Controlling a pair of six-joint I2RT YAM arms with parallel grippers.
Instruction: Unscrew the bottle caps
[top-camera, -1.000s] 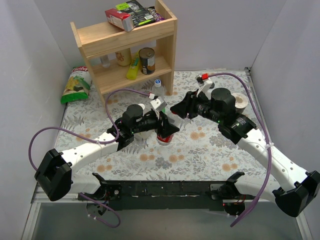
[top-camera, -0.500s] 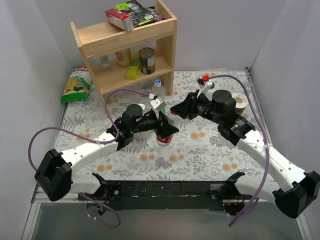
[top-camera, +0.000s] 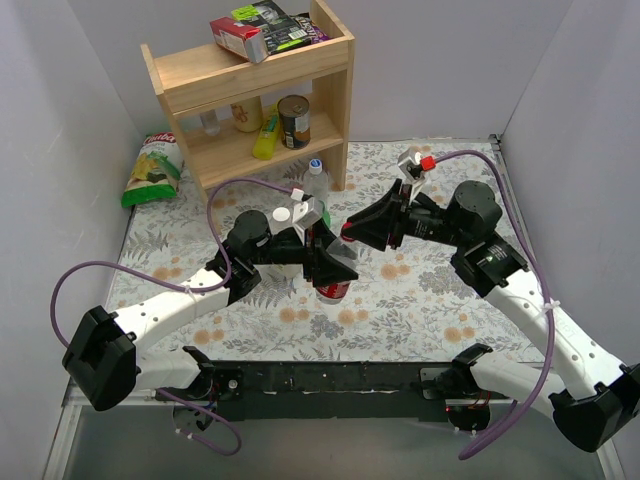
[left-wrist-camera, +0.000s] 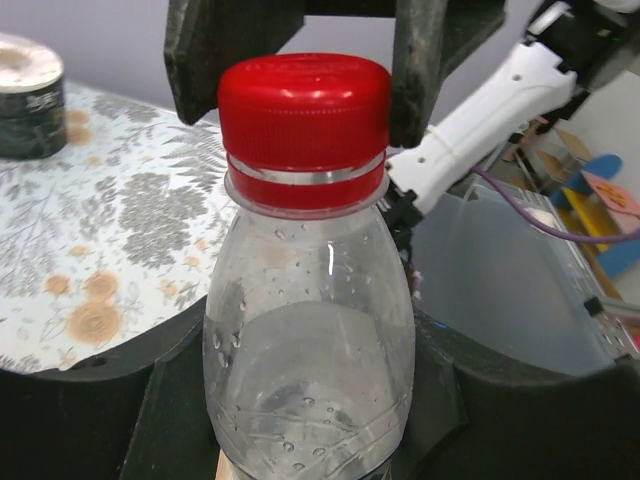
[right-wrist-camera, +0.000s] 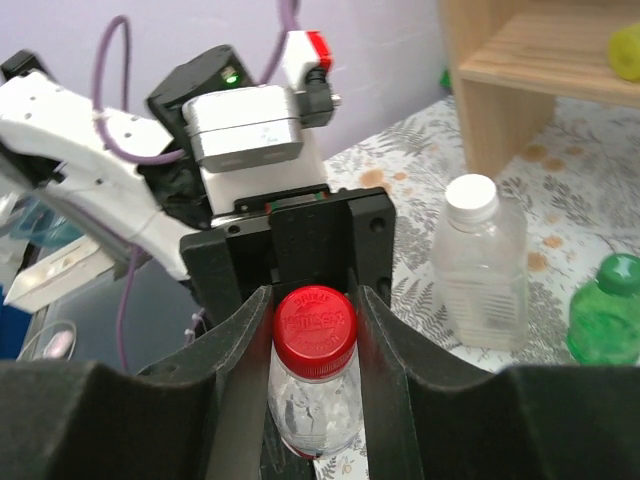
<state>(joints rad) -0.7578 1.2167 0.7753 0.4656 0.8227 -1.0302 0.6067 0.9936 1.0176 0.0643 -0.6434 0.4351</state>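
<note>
Item: small clear bottle (left-wrist-camera: 310, 360), red-labelled, beaded with droplets inside; located mid-workspace over the floral table (top-camera: 420, 300), body clamped in the closed left gripper (top-camera: 330, 265); red cap (right-wrist-camera: 314, 320) seated on the neck, not yet off; right gripper (top-camera: 347, 229) narrowed onto the cap, one finger at each side, seemingly touching. Handling note: twist squarely about the neck's axis; keep the left grip firm lest the bottle spin; lift only once threads release.

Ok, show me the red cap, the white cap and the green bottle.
red cap (left-wrist-camera: 304, 105), left wrist view, its ribbed side.
white cap (right-wrist-camera: 470, 195), right wrist view, its top.
green bottle (right-wrist-camera: 605, 330), right wrist view, its body.
</note>
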